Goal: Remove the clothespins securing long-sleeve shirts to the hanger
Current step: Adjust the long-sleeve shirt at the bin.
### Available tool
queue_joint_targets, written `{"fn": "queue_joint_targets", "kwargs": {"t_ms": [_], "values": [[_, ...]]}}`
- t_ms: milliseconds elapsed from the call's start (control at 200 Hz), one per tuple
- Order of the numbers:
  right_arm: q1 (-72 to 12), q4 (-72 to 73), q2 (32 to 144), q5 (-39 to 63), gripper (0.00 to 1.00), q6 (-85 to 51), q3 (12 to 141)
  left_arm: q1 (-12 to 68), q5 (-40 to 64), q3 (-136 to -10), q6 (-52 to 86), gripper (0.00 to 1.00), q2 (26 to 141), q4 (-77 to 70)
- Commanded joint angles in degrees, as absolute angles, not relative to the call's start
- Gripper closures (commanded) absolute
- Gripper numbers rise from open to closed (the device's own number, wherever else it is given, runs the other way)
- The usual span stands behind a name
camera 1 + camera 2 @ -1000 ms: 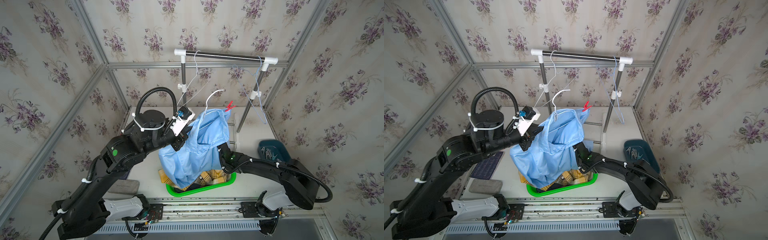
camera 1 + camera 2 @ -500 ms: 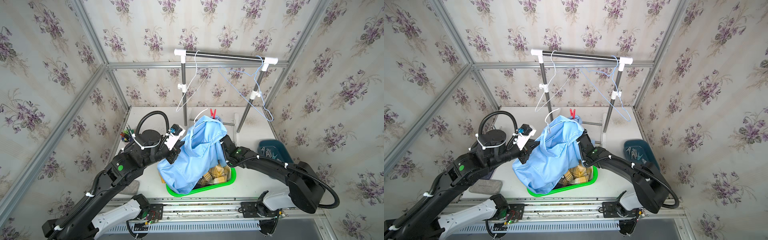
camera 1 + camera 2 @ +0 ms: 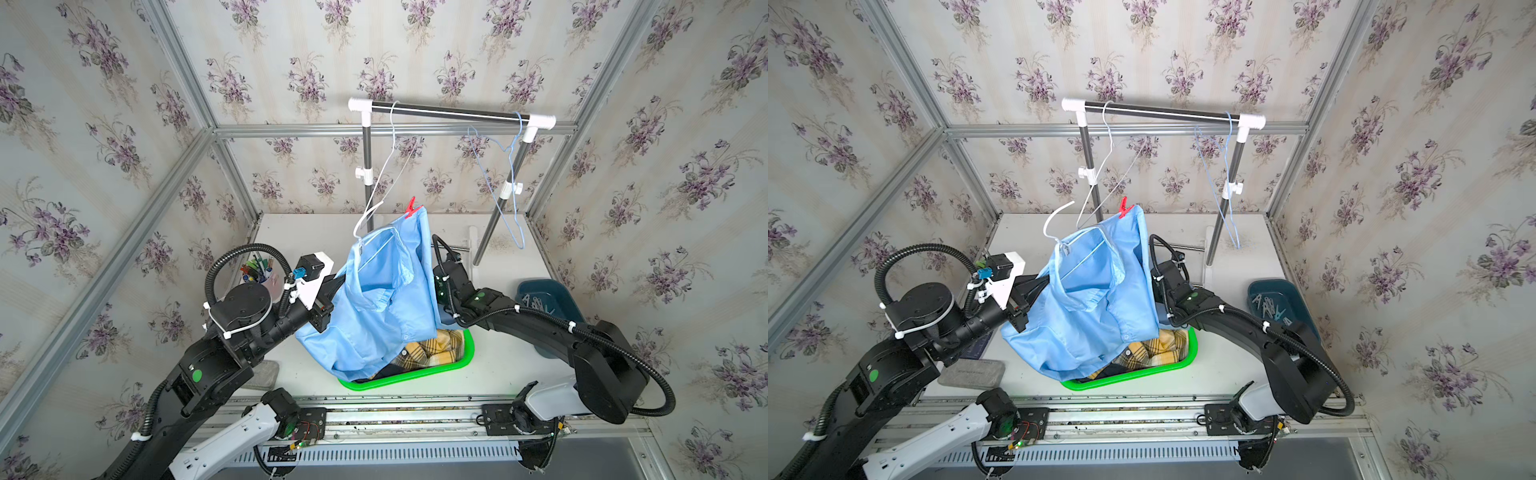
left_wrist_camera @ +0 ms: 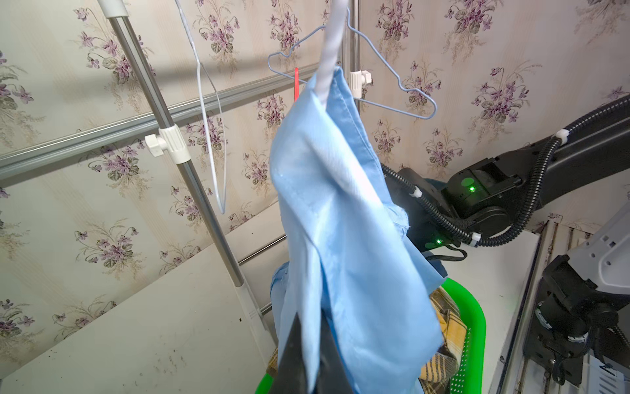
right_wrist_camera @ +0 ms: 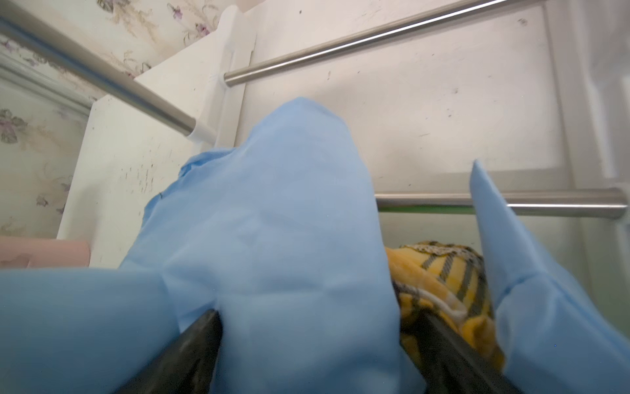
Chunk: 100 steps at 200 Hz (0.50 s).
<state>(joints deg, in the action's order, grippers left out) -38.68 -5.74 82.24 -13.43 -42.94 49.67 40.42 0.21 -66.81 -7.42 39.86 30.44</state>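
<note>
Honestly, little writing can be read: the grey pad (image 3: pixel 971 372) on the surface (image 3: pixel 1225 365) beside the left arm carries a line of lettering too small to make out. The left claw (image 4: pixel 308 337) is pinched tight on a fold of the light blue shirt (image 3: pixel 386 299). In the left wrist view its two dark fingers (image 4: pixel 293 344) press together with the cloth between them. The right claw (image 5: pixel 320 315) is spread wide, its black fingers (image 5: pixel 194 344) far apart. Blue cloth drapes loosely over and between them, and it grips nothing that I can see. The shirt sits on a white hanger (image 3: pixel 368 220) whose hook is clear of the rail (image 3: pixel 449 111), raised above the green basket (image 3: pixel 468 353). One red clothespin (image 3: pixel 411 207) is clipped on the shirt's highest corner. Underneath, the yellow-and-brown plaid shirt (image 3: pixel 436 347) lies bunched in the basket. More clothespins (image 3: pixel 1268 309), pale ones, lie in a dark blue tub (image 3: pixel 1304 305) beside the right arm. A bare white wire hanger (image 3: pixel 392 133) and a blue wire hanger (image 4: pixel 399 83) hang on the rail
</note>
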Motion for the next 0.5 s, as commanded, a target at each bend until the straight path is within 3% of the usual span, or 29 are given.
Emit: {"fn": "queue_joint_targets", "kwargs": {"t_ms": [0, 250, 495], "values": [[-36.2, -4.6, 80.3, -14.4, 0.10, -41.8, 49.5, 40.3, -0.2, -66.5, -9.2, 1.00, 39.6, 27.9], [-29.2, -3.0, 71.5, -5.3, 0.08, -42.8, 47.9, 40.3, 1.0, -64.4, -10.9, 1.00, 40.7, 27.8], [-24.9, -7.6, 63.7, -6.1, 0.08, -44.7, 49.0, 40.9, 2.6, -61.0, -11.2, 1.00, 44.0, 23.2]]}}
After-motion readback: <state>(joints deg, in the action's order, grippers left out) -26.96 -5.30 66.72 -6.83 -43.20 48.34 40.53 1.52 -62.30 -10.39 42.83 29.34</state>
